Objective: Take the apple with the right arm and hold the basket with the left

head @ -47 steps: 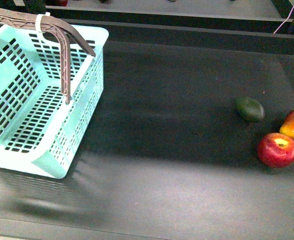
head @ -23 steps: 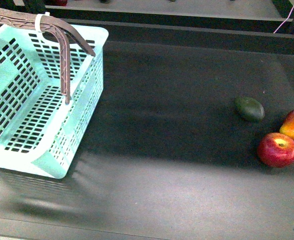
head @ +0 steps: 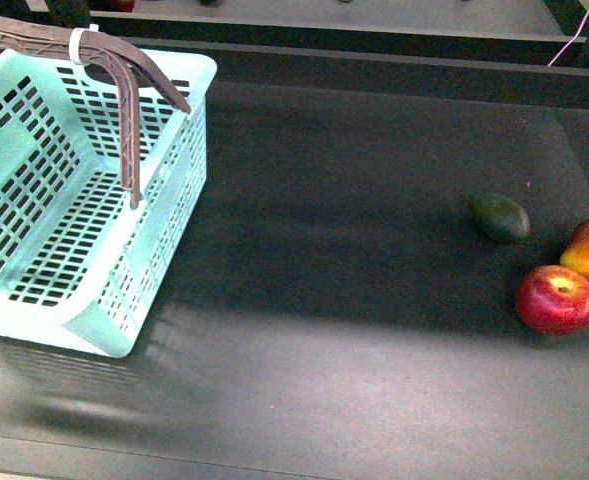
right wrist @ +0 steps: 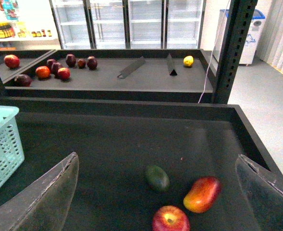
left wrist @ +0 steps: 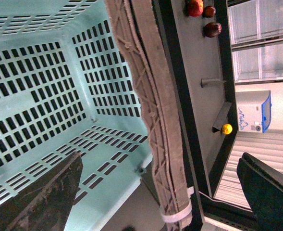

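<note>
on the surface (head: 354, 380), the hard, slippery apple (head: 557, 299) is best held round its middle by the wide-open, empty right pincer (right wrist: 156, 157).

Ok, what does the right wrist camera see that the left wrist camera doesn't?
Only the right wrist view shows the round glossy red apple, the elongated orange-red fruit and the dark green oval fruit on the black surface. Only the left wrist view shows the slotted inside of the light turquoise plastic basket and its brown handles with a white tie. Both show part of that basket and a small yellow fruit on the back shelf.
</note>
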`<move>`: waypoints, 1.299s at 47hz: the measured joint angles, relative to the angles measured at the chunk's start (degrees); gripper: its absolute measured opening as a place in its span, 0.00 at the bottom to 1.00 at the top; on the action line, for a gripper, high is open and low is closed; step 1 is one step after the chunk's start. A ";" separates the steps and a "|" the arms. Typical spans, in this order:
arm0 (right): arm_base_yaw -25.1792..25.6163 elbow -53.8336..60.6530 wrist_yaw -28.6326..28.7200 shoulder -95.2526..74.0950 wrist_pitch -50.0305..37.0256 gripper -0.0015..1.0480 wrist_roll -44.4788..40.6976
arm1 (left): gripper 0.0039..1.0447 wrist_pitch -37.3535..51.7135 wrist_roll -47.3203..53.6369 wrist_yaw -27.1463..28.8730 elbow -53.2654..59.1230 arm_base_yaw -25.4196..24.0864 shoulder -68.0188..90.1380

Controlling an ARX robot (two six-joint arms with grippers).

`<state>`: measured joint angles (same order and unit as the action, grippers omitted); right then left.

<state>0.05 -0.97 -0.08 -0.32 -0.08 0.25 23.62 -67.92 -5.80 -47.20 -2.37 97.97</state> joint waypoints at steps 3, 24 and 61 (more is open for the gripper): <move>0.00 0.00 0.00 0.00 0.00 0.92 0.00 | 0.94 -0.04 -0.57 0.02 -2.14 0.15 1.73; 0.00 0.00 -0.02 0.00 0.00 0.92 0.00 | 0.94 -1.90 -2.40 0.22 -9.16 0.26 10.01; 0.00 0.00 0.00 0.00 0.00 0.92 0.00 | 0.22 -5.70 -6.10 1.70 -13.75 0.55 12.68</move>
<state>0.05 -0.97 -0.08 -0.32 -0.08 0.25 17.91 -74.02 -4.10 -60.95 -1.83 110.65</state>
